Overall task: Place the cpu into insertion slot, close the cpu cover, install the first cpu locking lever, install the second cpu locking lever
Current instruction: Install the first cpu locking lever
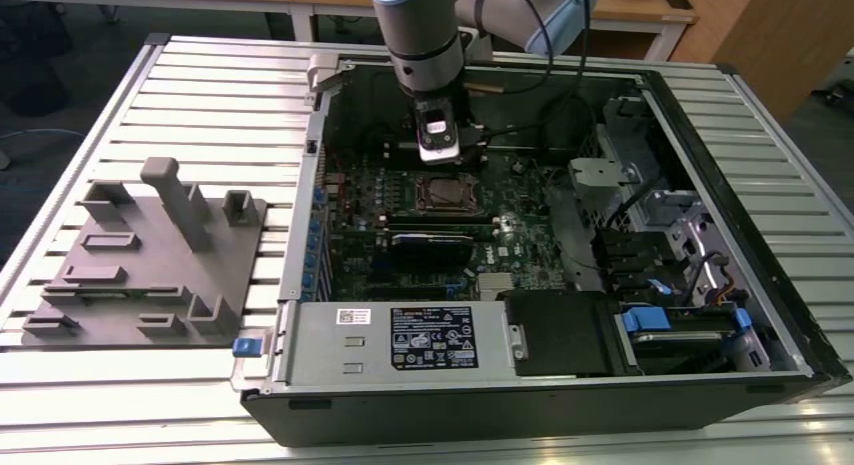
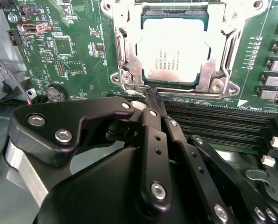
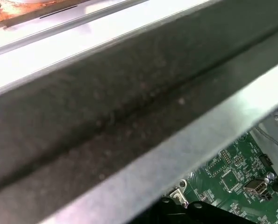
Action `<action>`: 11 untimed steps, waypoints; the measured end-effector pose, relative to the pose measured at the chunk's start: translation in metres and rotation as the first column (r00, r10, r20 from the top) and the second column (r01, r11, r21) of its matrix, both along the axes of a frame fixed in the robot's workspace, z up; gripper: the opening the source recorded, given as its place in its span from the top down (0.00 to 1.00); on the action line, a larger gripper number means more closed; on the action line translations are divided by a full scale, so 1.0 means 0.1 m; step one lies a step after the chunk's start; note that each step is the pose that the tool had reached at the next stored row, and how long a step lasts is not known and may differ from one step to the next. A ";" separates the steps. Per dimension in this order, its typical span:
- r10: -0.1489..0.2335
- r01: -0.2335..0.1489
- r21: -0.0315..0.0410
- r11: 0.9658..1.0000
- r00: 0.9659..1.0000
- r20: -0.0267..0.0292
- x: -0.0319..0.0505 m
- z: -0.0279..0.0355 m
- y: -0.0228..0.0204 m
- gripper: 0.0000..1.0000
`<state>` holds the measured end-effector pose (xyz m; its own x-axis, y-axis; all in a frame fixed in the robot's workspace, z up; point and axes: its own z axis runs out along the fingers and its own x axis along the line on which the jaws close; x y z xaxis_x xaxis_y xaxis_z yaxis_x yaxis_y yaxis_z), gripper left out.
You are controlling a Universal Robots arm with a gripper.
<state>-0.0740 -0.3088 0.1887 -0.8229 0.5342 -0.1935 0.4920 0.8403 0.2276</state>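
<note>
Case wall (image 1: 320, 155) and memory slots (image 2: 213, 123) beside pincer (image 2: 150, 95)

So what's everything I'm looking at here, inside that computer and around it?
cpu: one, silver-grey, seated in the insertion slot.
insertion slot: one, dark with silver rim, on the circuit board.
cpu cover: one, silver frame, lying down around the cpu.
circuit board: one, green, floor of the computer case.
computer case: one, black, open, on the table.
labelled box: one, grey, near edge of the case.
moulded fixture: one, grey, on the table at the exterior view's left.
table: one, pale slatted metal.
arm: one, grey and blue, reaching down into the case.
claw: one, black, fingers shut, tips at the cover's edge.
</note>
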 end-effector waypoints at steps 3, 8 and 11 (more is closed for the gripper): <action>0.000 0.000 -0.001 1.000 1.000 -0.001 0.004 -0.002 -0.001 0.90; 0.000 0.000 0.005 1.000 1.000 -0.001 0.005 0.007 -0.001 0.90; 0.000 0.000 0.004 1.000 1.000 -0.001 0.005 0.067 -0.001 0.90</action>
